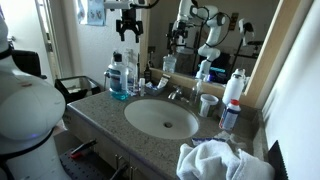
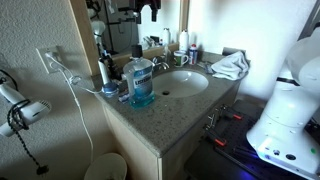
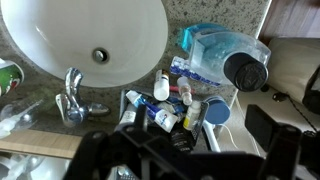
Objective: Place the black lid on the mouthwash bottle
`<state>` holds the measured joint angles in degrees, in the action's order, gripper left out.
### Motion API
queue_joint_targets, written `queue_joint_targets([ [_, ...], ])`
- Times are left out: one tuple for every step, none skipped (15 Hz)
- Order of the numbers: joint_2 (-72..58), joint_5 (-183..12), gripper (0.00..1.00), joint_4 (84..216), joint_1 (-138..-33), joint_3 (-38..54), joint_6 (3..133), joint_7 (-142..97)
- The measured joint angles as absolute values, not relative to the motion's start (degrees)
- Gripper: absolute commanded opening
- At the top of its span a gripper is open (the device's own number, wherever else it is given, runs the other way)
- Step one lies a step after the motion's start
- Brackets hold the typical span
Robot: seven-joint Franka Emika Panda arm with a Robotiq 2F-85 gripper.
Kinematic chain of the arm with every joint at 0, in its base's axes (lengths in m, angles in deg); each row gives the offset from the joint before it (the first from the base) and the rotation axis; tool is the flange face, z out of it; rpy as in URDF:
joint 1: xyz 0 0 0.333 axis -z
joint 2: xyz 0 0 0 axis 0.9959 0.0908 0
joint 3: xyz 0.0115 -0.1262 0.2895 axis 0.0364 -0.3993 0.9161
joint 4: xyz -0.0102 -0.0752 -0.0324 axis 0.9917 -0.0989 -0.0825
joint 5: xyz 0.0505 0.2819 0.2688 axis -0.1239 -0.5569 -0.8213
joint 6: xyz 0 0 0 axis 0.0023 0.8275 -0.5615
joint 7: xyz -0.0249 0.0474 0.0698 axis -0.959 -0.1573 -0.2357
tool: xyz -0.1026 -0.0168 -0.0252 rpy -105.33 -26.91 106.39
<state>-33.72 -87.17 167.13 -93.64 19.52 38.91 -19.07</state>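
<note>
The mouthwash bottle (image 2: pixel 141 82), clear with blue liquid in its lower part, stands upright on the counter beside the sink, also in an exterior view (image 1: pixel 120 78). The black lid (image 2: pixel 138 50) sits on top of its neck. In the wrist view I look down on the bottle (image 3: pixel 215 52) and see the round black lid (image 3: pixel 245 72) on it at the right. My gripper (image 1: pixel 128 28) hangs high above the bottle, near the top edge in an exterior view (image 2: pixel 136 10). Its dark fingers (image 3: pixel 185 138) are spread apart with nothing between them.
The white sink basin (image 1: pixel 160 118) and faucet (image 3: pixel 72 95) lie next to the bottle. A tray of small toiletries (image 3: pixel 165 108) sits behind it. A white towel (image 1: pixel 222 160), a white bottle with a red top (image 1: pixel 234 88) and cups (image 1: pixel 207 103) stand farther along the counter. A hair dryer (image 2: pixel 18 110) hangs on the wall.
</note>
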Motion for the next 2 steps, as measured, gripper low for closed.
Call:
queue_joint_targets([
  [-33.8, -87.2, 1.00, 167.1, -93.4, 19.4, 38.8, -19.1],
  [-33.8, -87.2, 1.00, 167.1, -93.3, 19.3, 38.7, -19.1],
])
